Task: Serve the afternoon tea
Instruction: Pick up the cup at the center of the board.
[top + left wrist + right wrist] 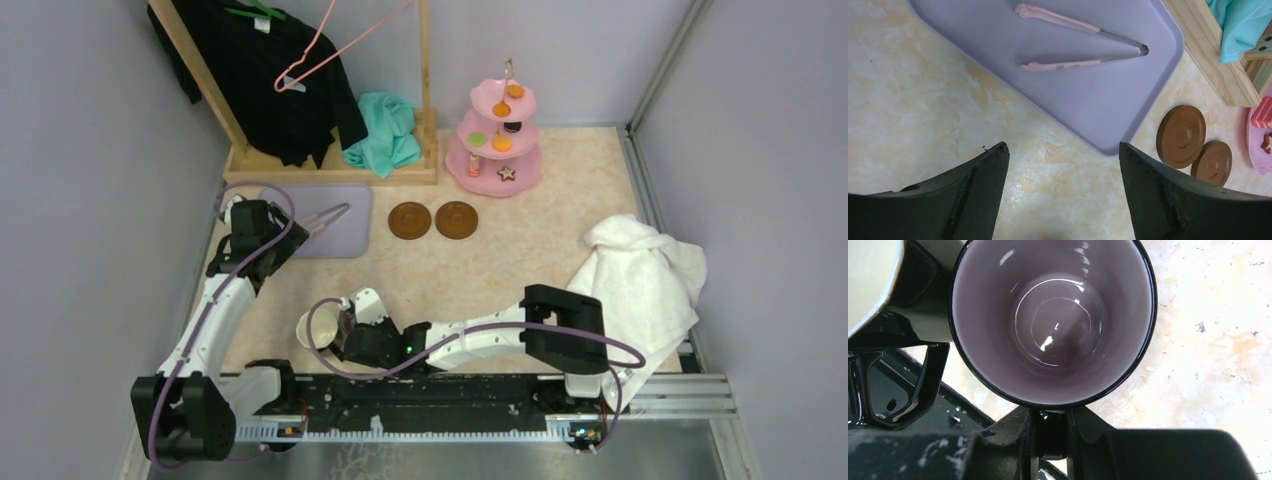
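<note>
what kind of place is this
Likely a robot lab cell staged as a tea setting, not a real café: the left arm and right arm bolted to a metal rail, bare walls boxing in the table, props like the pink three-tier stand and brown coasters.

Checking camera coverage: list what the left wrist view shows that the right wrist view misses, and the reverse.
Left wrist only: a lilac tray holding pink tongs, two brown coasters, and the open left claw. Right wrist only: the purple mug, its handle pinched in the shut right claw, and a cream mug beside it. Both: the marbled tabletop.
</note>
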Available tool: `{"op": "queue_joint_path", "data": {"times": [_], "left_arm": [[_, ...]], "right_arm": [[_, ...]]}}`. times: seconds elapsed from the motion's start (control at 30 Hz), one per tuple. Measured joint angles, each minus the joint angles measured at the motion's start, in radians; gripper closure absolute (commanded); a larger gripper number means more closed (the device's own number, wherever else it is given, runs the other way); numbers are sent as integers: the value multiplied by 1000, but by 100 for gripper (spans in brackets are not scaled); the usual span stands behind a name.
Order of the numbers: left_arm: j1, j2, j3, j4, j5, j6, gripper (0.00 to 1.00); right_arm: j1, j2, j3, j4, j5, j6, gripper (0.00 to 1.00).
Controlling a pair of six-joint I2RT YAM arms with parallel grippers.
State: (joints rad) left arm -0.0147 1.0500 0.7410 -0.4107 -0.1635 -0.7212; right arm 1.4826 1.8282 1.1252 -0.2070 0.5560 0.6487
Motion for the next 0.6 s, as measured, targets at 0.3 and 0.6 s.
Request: {"op": "queue_joint_path", "data": {"times": [0.3, 0.6], "left_arm": [[2, 3, 0, 0, 0, -5, 14], [4, 10, 0, 1, 0, -11, 15]], "right_arm": [[0, -20, -38, 35, 8, -11, 100], [-12, -109, -80, -70, 24, -12, 100]]}}
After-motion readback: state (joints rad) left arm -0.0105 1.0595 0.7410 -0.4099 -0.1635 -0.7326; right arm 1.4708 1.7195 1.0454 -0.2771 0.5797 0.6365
